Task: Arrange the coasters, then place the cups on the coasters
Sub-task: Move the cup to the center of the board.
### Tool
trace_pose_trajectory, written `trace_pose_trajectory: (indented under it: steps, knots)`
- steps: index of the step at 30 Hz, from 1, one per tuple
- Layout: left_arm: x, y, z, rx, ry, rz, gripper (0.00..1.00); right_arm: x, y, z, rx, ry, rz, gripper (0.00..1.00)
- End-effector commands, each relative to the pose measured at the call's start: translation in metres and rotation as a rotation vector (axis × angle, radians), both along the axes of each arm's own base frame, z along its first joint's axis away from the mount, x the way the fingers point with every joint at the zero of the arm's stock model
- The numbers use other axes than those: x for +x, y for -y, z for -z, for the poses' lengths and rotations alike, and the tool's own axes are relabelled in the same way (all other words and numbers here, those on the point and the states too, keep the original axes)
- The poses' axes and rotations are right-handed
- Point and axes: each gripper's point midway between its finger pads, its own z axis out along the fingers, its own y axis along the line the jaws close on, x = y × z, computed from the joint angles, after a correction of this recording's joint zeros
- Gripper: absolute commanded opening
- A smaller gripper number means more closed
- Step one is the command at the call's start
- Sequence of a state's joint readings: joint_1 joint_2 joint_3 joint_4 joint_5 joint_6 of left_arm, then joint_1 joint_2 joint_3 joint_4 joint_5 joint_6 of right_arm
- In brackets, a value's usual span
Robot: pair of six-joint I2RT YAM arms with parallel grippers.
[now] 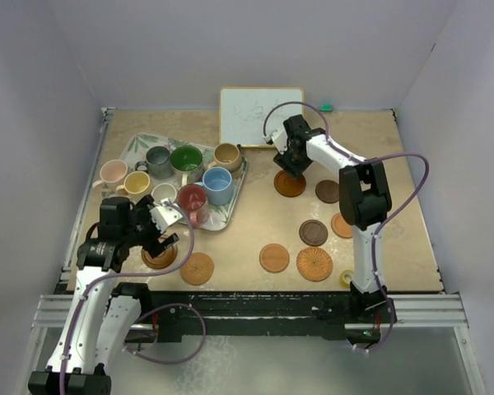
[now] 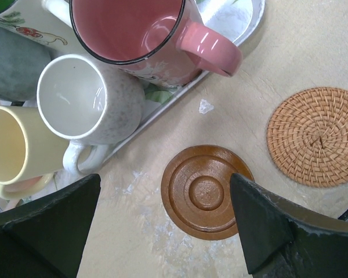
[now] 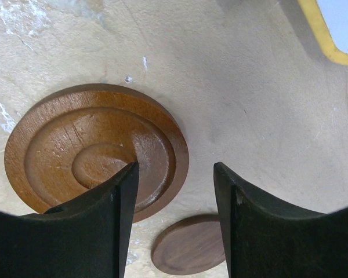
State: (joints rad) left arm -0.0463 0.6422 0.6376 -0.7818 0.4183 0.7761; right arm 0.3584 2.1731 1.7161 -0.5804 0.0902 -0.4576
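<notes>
Lower left of the top view: left gripper [image 2: 165, 185] hangs with jaws wide apart, empty, over a ringed coaster [image 2: 206, 191]. A woven coaster [image 2: 314, 136] lies near, to its right. More coasters [image 1: 273, 257] are spread along lower centre and right. Mugs [image 1: 189, 158] bunch at the tray [image 1: 137, 146], upper left. Farther back, right gripper [image 3: 175, 168] has jaws apart, empty, one finger over the rim of a second ringed coaster [image 3: 95, 153]. Likely handling: discs are stiff, light, thin and lie flat, so pinch across the rim. Mugs are heavier, glazed and breakable, so grip the wall at the lip.
</notes>
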Motion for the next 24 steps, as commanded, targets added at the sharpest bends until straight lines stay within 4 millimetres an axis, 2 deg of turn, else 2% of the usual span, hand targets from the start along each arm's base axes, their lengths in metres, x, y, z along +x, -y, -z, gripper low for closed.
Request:
trace_pose_trajectory:
  steps: [1, 6, 10, 19, 24]
  knots:
    - [0.004, -0.005, -0.008, 0.058, 0.011, 0.037, 0.89, -0.006, -0.008, -0.055, 0.075, 0.048, -0.024, 0.6]
    - [0.0, -0.019, 0.02, 0.176, -0.101, 0.077, 0.89, -0.028, -0.008, -0.108, 0.14, 0.101, -0.049, 0.65]
    - [0.002, -0.026, 0.037, 0.246, -0.139, 0.126, 0.88, -0.054, -0.002, -0.139, 0.181, 0.15, -0.041, 0.67]
    - [0.025, -0.036, 0.063, 0.354, -0.106, 0.186, 0.86, -0.119, 0.012, -0.16, 0.239, 0.154, -0.038, 0.69]
    - [0.024, -0.036, 0.081, 0.384, -0.117, 0.24, 0.86, -0.147, 0.012, -0.168, 0.302, 0.151, -0.034, 0.7]
